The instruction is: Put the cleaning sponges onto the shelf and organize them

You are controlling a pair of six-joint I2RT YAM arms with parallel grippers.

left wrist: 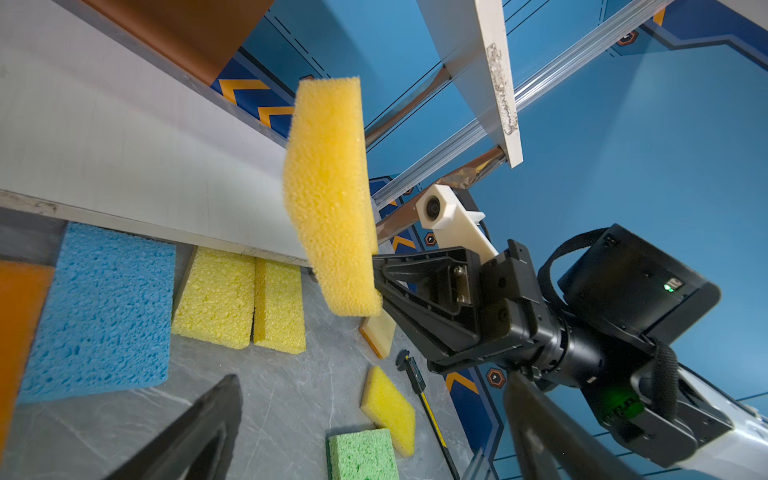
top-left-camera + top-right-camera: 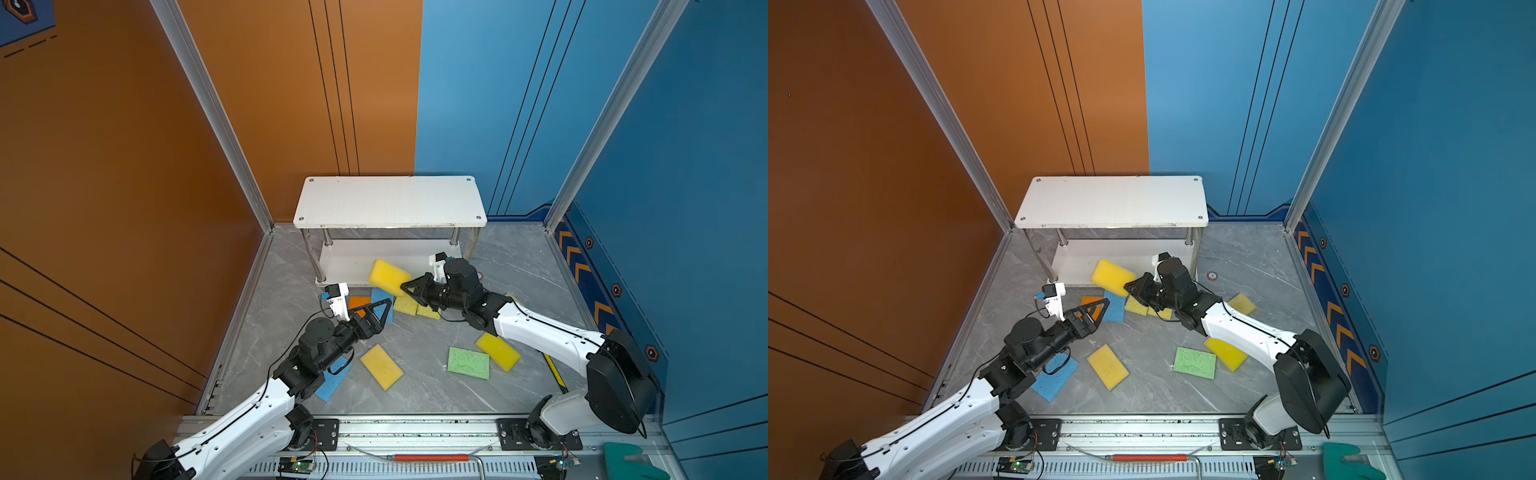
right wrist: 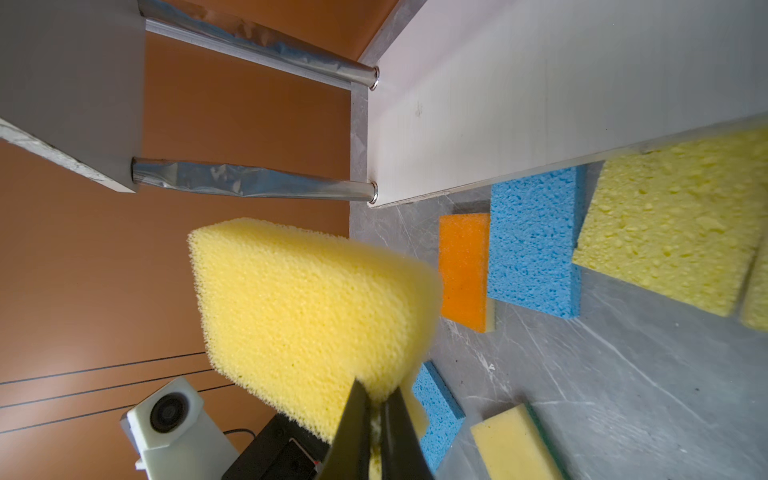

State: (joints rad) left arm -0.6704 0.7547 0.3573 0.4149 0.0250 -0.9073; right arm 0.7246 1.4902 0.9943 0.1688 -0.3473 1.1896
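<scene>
The right pincer (image 2: 405, 286) is closed tight on one end of a thick yellow foam sponge (image 2: 388, 276). In the right wrist view its two black fingers (image 3: 353, 424) squeeze the foam thin between them. This sponge is held in the air, tilted, at the front edge of the lower board of the small white two-tier shelf with shiny metal posts (image 2: 388, 201). I cannot tell whether it touches the board. The left pincer (image 2: 386, 309) stands wide open and holds nothing. It hovers over a flat orange foam sponge (image 2: 359, 300) and a blue porous sponge (image 2: 1117, 311), which lie side by side before the shelf.

The grey marble-patterned worktop (image 2: 419, 395) carries the shelf at its far side. Behind it the wall is orange on the left and blue on the right, with metal frame posts at the corners.

I count ten sponges.
- **Yellow, five:** the held one; a pale yellow sponge (image 2: 405, 305) that touches a second pale yellow sponge (image 2: 428, 312) under the right pincer; a yellow sponge in the middle (image 2: 381, 367); and a yellow sponge on the right (image 2: 498, 351).
- **Green, one:** a green sponge (image 2: 468, 363), just beside the yellow one on the right.
- **Blue, two:** the one named above and a second blue sponge (image 2: 332, 384), partly under the left arm.
- **Orange, one.**
- **Pale tan, one:** a pale tan sponge (image 2: 1241, 303), beside the right arm.

All except the held one lie on the worktop.
</scene>
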